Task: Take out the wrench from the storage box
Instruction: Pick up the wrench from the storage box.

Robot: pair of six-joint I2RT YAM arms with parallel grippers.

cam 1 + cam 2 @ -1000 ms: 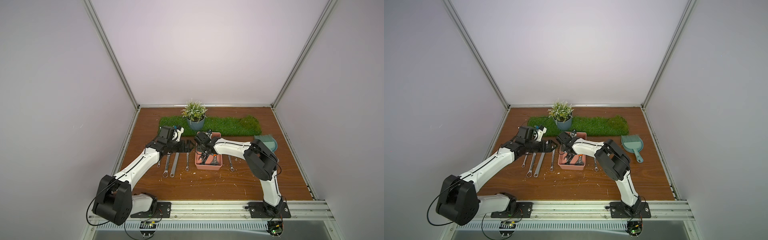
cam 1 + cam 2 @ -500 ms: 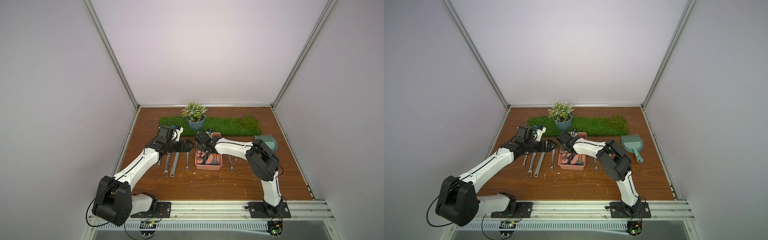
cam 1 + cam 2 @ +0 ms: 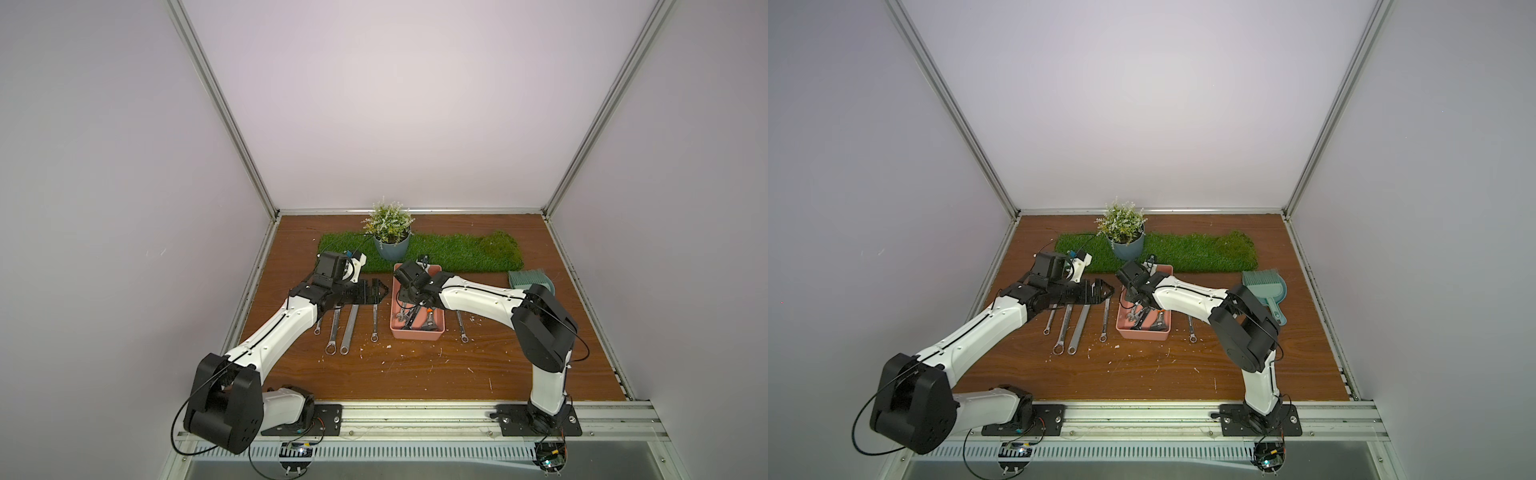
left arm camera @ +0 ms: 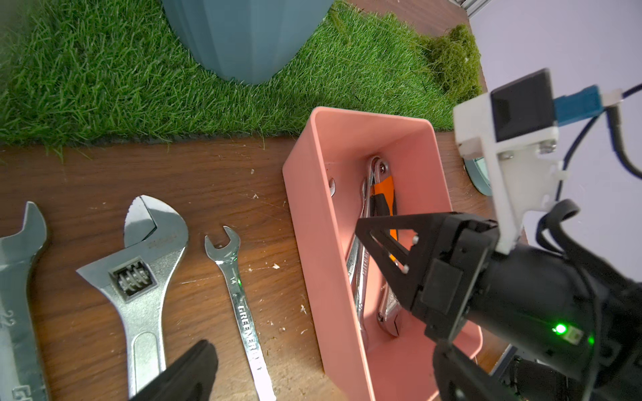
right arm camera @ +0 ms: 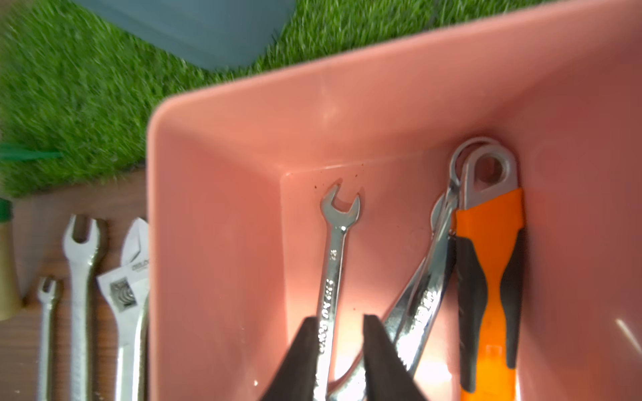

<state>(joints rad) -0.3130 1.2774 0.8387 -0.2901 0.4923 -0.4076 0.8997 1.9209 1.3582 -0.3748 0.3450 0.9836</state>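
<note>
Presently: wrench [image 5: 335, 264] in box [image 5: 225, 208], chromed steel, judged stiff, slick, light; take mid-shank. Right tool [image 5: 340, 321] narrowly parted astride it, apparently unclamped. Left tool [image 3: 376, 292] wide, empty.

High over the near edge in both top views, facing down and forward across the whole bench [image 3: 415, 365]. Close in from each wrist, looking down; shared there: pink box [image 4: 312, 260], grass mat [image 4: 104, 86], blue pot [image 4: 243, 34].
</note>
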